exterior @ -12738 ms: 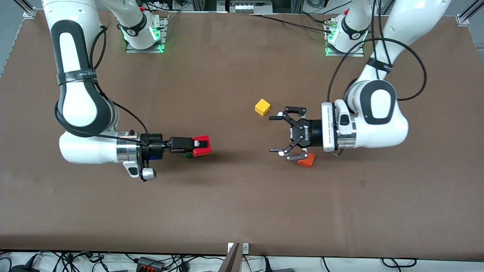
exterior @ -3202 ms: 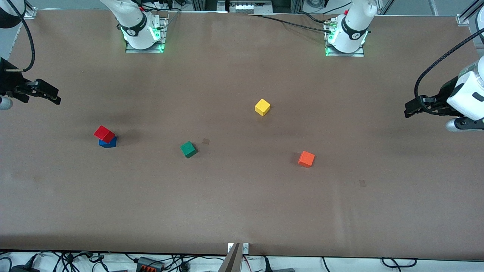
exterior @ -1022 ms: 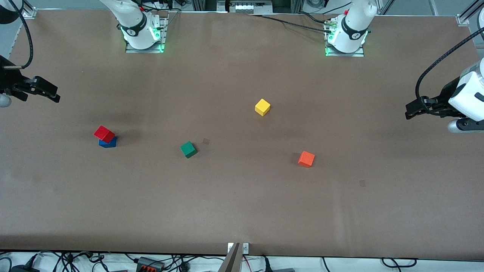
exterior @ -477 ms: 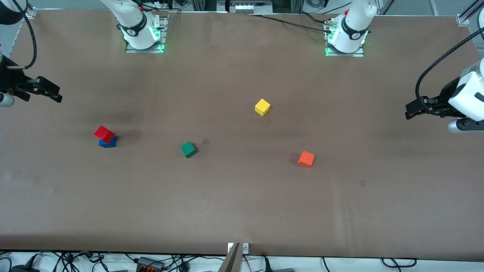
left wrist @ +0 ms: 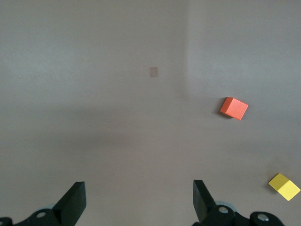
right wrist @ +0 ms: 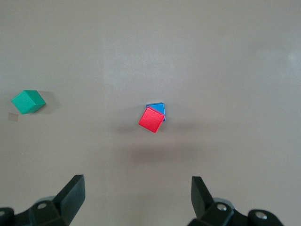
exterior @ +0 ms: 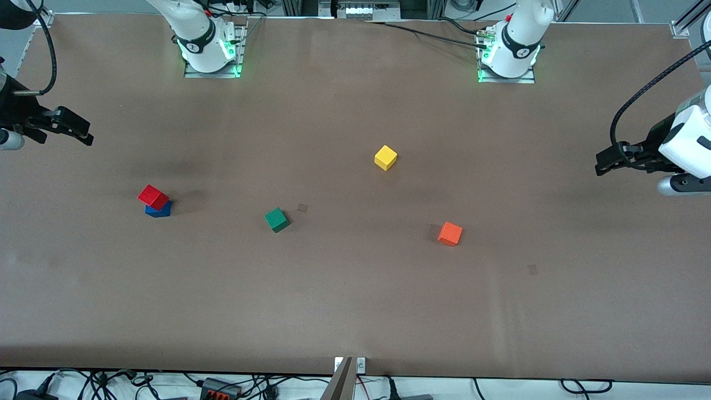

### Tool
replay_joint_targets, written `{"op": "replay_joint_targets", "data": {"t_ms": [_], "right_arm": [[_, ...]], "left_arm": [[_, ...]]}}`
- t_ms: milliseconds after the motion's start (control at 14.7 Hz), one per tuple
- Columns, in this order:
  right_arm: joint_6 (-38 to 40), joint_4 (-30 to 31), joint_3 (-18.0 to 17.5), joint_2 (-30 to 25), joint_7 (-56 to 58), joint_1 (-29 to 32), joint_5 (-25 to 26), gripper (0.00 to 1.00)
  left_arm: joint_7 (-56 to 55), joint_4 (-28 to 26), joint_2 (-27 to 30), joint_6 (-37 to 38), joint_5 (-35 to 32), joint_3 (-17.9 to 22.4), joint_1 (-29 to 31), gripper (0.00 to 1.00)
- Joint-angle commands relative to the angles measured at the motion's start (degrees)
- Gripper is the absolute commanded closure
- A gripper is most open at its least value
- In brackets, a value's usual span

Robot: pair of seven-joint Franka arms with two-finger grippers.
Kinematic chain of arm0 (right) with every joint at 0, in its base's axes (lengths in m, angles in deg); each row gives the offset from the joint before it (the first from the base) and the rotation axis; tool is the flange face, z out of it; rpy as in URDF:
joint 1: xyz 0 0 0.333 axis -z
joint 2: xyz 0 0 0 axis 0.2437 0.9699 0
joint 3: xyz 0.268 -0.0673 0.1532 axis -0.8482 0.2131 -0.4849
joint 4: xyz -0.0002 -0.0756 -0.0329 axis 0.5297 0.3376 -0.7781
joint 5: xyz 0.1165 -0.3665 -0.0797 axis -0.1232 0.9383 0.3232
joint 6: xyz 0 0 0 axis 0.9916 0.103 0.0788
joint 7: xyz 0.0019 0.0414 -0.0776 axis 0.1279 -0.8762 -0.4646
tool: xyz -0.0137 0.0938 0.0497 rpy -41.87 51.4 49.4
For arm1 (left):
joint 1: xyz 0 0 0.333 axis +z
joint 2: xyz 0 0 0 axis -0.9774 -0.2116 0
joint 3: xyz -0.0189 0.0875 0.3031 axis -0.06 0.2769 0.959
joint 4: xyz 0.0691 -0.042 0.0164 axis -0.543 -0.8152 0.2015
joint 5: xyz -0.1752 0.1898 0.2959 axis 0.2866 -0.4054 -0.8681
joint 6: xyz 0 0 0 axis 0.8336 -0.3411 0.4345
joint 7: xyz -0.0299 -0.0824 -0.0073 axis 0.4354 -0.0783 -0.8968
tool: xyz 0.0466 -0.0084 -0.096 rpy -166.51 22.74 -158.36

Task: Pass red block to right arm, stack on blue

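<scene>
Sitting on the blue cube (exterior: 159, 210), the red block (exterior: 153, 195) is twisted slightly off square (toward the right arm's end of the table). Right gripper (exterior: 78, 132) is hanging spread and empty over that end; left gripper (exterior: 602, 165) is likewise hanging spread and empty over its own end.

You've got a red block (exterior: 153, 195) on a dark blue cube (exterior: 160, 210); green cube (exterior: 276, 219); yellow cube (exterior: 385, 158); orange cube (exterior: 450, 234); plain brown desk (exterior: 355, 300); black pincers.
</scene>
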Motion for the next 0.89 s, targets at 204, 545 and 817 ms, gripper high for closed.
{"op": "replay_joint_targets", "data": {"t_ms": [204,545,817], "right_arm": [[-2.15,1.28,-0.59,-1.22,-1.06,0.03,0.53,0.00],[-3.03,1.19,-0.59,-0.51,-0.97,0.12,0.44,0.00],[-3.21,1.28,-0.50,-0.16,-0.97,0.21,0.44,0.00]], "left_arm": [[1.18,2.31,-1.16,1.10,-0.37,-0.35,0.36,0.00],[1.18,2.31,-1.16,1.10,-0.37,-0.35,0.36,0.00],[1.18,2.31,-1.16,1.10,-0.37,-0.35,0.36,0.00]]}}
